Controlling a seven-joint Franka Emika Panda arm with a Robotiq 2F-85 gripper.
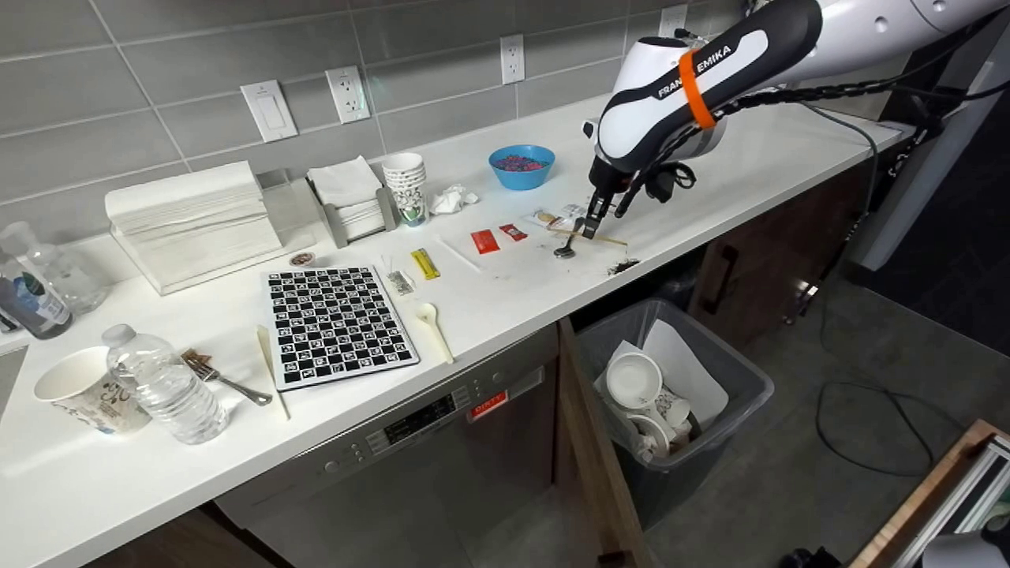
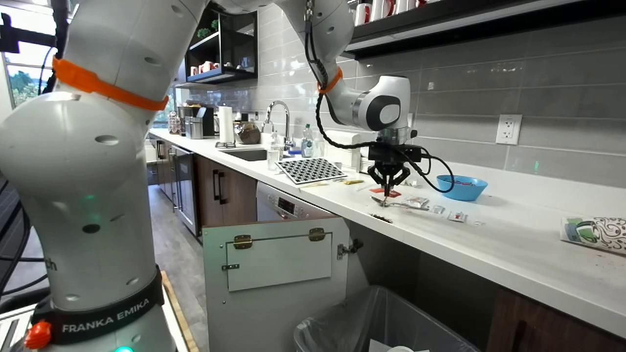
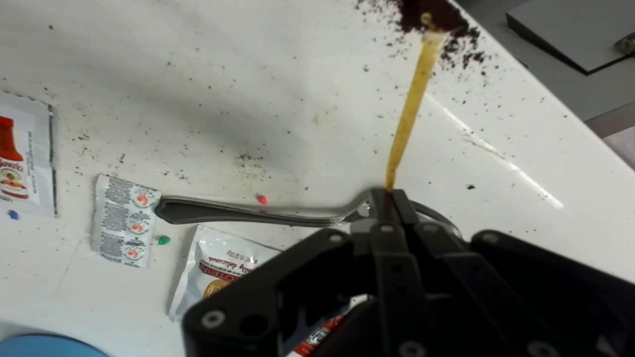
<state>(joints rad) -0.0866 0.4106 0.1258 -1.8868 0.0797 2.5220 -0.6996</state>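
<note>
– Just above the white countertop [image 1: 497, 304], what is being gripped?

– A slim tan stir stick [image 3: 412, 106] is pinched by the gripper [image 3: 393, 202]; its two fingers are pressed together, with the stick caught between their tips.

– Toward what is the stick pointed?

– In the wrist view, a heap of dark grounds [image 3: 449, 20] at the counter's edge is overlapped by its far end; whether the heap is touched cannot be told. In an exterior view, the stick can be seen projecting from both sides of the grip.

– And beneath the fingers?

– A metal spoon [image 3: 238, 213] is found there, its neck partly covered by them; whether any contact is made is not shown. Against or just beside the handle's end, a closely printed white packet [image 3: 124, 218] is placed. A silvery snack wrapper [image 3: 223, 267] is partly hidden by the gripper, and farther off a sauce packet [image 3: 30, 144] is marked with a red bottle.

– Elsewhere along the counter?

– A blue bowl [image 1: 525, 181] is part-filled with multicoloured beads [image 1: 517, 163]. Red packets [image 1: 485, 241] and a yellow packet [image 1: 425, 264] are scattered between it and a checkered board [image 1: 335, 323], beside which a pale plastic spoon [image 1: 427, 313] is laid.

– Below?

– By the opened cabinet door [image 2: 279, 300], a grey bin [image 1: 694, 465] is loaded with paper cups [image 1: 634, 381].
</note>
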